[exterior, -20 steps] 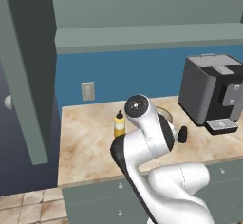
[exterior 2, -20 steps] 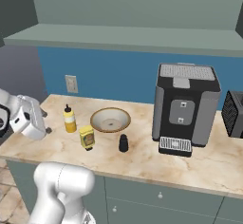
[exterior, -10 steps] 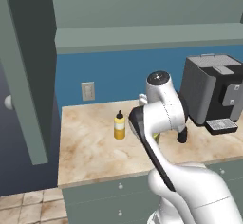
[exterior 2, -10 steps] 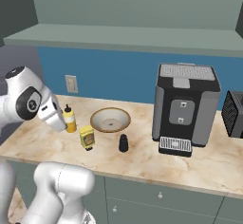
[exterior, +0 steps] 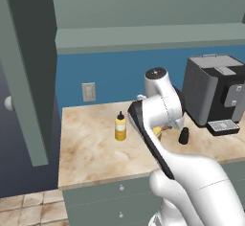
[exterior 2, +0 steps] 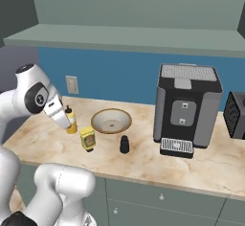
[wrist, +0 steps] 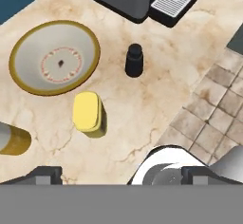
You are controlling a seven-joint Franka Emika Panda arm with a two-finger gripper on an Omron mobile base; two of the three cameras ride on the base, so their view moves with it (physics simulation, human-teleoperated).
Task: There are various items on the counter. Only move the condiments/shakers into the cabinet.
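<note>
Counter (exterior 2: 158, 165) with nothing moved yet.
Beside the bowl (wrist: 53, 57), squeeze bottle (exterior: 120, 127), yellow bottle (wrist: 88, 112) and shaker (wrist: 134, 60) are left; the claw (wrist: 121, 173) is spread, empty.

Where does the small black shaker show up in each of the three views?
Left base view: black shaker right of centre, in front of the coffee machine.
Right base view: centre, just below the bowl.
Hand view: upper middle, right of the bowl.
Shared landmark: the coffee machine's drip tray.
</note>
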